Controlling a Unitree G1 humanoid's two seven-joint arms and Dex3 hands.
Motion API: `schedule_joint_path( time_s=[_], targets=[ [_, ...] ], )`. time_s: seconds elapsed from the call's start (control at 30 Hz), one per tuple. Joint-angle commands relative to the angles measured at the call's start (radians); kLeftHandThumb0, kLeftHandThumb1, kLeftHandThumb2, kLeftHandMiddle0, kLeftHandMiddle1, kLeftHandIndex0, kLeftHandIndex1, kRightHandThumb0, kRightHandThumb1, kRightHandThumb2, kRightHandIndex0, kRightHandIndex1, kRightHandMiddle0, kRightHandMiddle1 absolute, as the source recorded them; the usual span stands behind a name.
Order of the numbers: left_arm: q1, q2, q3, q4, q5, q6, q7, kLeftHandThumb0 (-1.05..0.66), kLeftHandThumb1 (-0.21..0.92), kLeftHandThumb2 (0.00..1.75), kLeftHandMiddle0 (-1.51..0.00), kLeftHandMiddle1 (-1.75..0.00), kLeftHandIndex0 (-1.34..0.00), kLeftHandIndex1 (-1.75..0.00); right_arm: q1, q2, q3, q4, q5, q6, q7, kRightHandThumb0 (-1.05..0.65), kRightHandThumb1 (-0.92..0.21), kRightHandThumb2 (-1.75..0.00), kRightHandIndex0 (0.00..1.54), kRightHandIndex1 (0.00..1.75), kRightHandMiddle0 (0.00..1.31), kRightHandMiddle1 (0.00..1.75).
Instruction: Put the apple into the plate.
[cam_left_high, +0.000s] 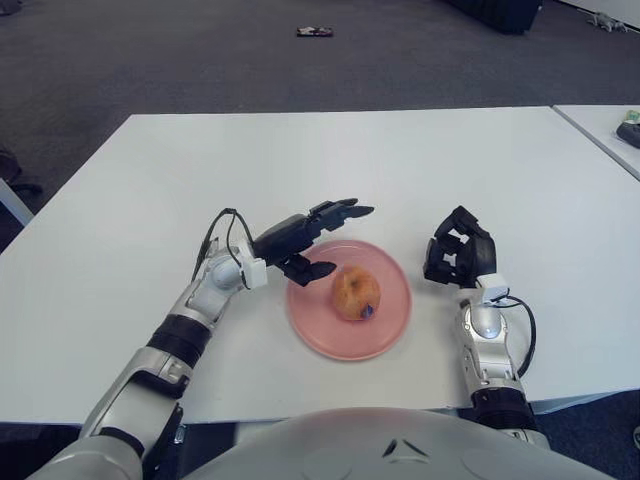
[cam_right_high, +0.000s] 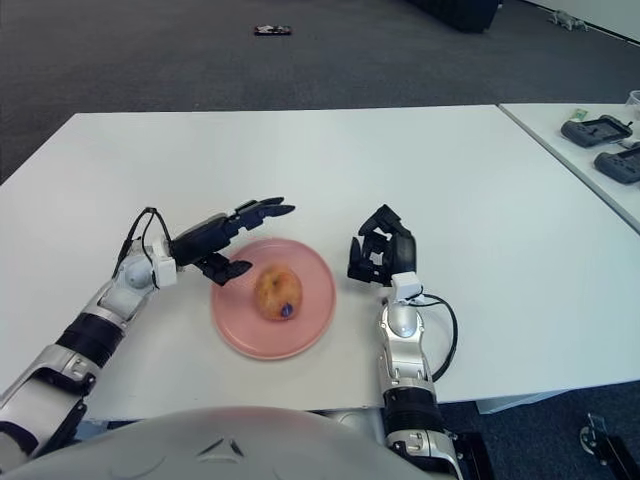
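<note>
Left eye view: apple (cam_left_high: 355, 294) sits on pink plate (cam_left_high: 310, 325).
Left hand (cam_left_high: 305, 235): fingers spread, empty, at plate's left rim.
Right hand (cam_left_high: 458, 250): fingers curled, empty, right of plate.

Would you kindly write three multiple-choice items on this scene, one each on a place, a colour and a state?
1. Where is the apple?
A. on the bare table
B. in the plate
C. in the left hand

2. What colour is the plate?
A. pink
B. blue
C. green

3. How is the left hand?
A. closed on the apple
B. open, holding nothing
C. gripping the plate's rim

Answers:
1 B, the apple sits inside the plate.
2 A, its rim is pink.
3 B, the left hand shows spread fingers just left of the apple, clear of it.

The right hand is idle, right of the plate.
</note>
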Motion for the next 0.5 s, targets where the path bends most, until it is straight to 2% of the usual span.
schedule_joint_path(
  time_s=[0.0, 0.03, 0.1, 0.13, 0.17, 0.2, 0.3, 0.33, 0.4, 0.47],
  targets=[
    [0.007, -0.03, 0.053, 0.005, -0.077, 0.052, 0.014, -0.94, 0.92, 0.87, 0.0, -0.45, 0.0, -0.6, -0.007, -0.003, 0.005, -0.017, -0.005, 0.012, -0.004, -0.51, -0.25, -1.41, 1.14, 1.75, 0.67, 1.75],
    [0.012, -0.039, 0.061, 0.002, -0.089, 0.063, 0.016, -0.93, 0.92, 0.87, 0.0, -0.48, 0.0, -0.63, -0.007, -0.003, 0.005, -0.018, -0.005, 0.013, -0.004, -0.51, -0.25, -1.41, 1.15, 1.75, 0.67, 1.75],
    [0.061, -0.034, 0.1, -0.051, -0.183, 0.097, -0.003, -0.91, 0.92, 0.86, 0.0, -0.51, 0.0, -0.67, -0.007, -0.003, 0.005, -0.019, -0.002, 0.015, -0.002, -0.51, -0.24, -1.41, 1.15, 1.75, 0.67, 1.75],
    [0.078, -0.047, 0.118, -0.074, -0.224, 0.116, 0.002, -0.89, 0.92, 0.9, 0.0, -0.43, 0.0, -0.56, -0.007, -0.002, 0.005, -0.02, -0.001, 0.015, -0.002, -0.51, -0.24, -1.42, 1.15, 1.75, 0.67, 1.75],
    [0.089, -0.059, 0.129, -0.091, -0.249, 0.131, 0.005, -0.89, 0.92, 0.89, 0.0, -0.46, 0.0, -0.61, -0.007, -0.003, 0.005, -0.02, 0.0, 0.016, -0.002, -0.51, -0.24, -1.42, 1.15, 1.75, 0.67, 1.75],
    [0.095, -0.089, 0.144, -0.097, -0.259, 0.139, 0.034, -0.87, 0.92, 0.92, 0.0, -0.43, 0.0, -0.58, -0.007, -0.002, 0.005, -0.021, -0.001, 0.017, -0.004, -0.51, -0.24, -1.42, 1.15, 1.75, 0.67, 1.75],
    [0.108, -0.156, 0.187, -0.11, -0.275, 0.167, 0.102, -0.86, 0.92, 0.84, 0.0, -0.68, 0.0, -0.9, -0.008, -0.002, 0.005, -0.023, -0.002, 0.019, -0.007, -0.51, -0.24, -1.42, 1.16, 1.75, 0.68, 1.75],
    [0.11, -0.171, 0.202, -0.112, -0.28, 0.177, 0.119, -0.84, 0.9, 0.86, 0.0, -0.82, 0.0, -1.1, -0.009, -0.002, 0.005, -0.022, -0.002, 0.019, -0.007, -0.52, -0.24, -1.43, 1.16, 1.75, 0.68, 1.75],
    [0.112, -0.199, 0.23, -0.109, -0.294, 0.191, 0.145, -0.82, 0.88, 0.88, 0.0, -0.94, 0.0, -1.28, -0.009, -0.002, 0.005, -0.022, -0.002, 0.018, -0.009, -0.52, -0.23, -1.43, 1.17, 1.75, 0.68, 1.75],
    [0.118, -0.239, 0.273, -0.093, -0.329, 0.202, 0.18, -0.78, 0.84, 0.96, -0.03, -1.16, -0.03, -1.49, -0.011, -0.001, 0.005, -0.02, -0.002, 0.016, -0.011, -0.52, -0.23, -1.43, 1.17, 1.75, 0.69, 1.75]
  ],
)
